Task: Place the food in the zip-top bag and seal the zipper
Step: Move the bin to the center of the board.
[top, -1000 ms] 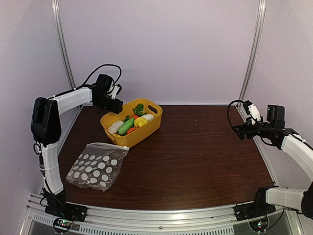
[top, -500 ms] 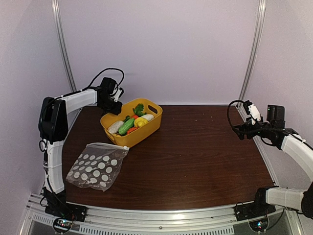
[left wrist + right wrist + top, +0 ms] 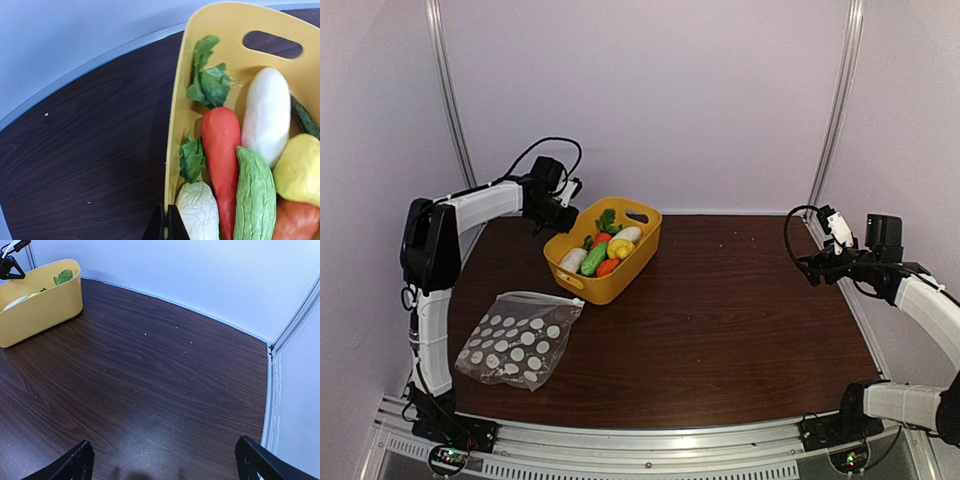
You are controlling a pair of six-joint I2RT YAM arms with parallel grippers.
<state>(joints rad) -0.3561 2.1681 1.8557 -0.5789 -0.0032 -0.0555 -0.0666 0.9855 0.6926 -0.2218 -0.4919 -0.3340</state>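
Observation:
The food (image 3: 605, 255) lies in a yellow basket (image 3: 620, 282) at the back left of the table. In the left wrist view I see a white radish (image 3: 267, 115), a red piece (image 3: 220, 145), a green cucumber (image 3: 255, 195), a yellow piece (image 3: 300, 170) and leafy greens (image 3: 210, 80). My left gripper (image 3: 166, 226) (image 3: 560, 214) is shut on the basket's rim (image 3: 172, 150). The zip-top bag (image 3: 517, 340) lies flat at the front left, its zipper (image 3: 535, 296) along the far edge. At the right edge my right gripper (image 3: 810, 268) (image 3: 165, 465) hangs open and holds nothing.
The basket (image 3: 40, 310) shows at the far left of the right wrist view. Pale walls and metal frame posts (image 3: 835, 110) close in the table on three sides. A rail (image 3: 650, 445) with both arm bases runs along the near edge.
My left gripper closed on the basket's rim, and the basket has shifted to the right and turned a little. The bag and the right arm have not moved.

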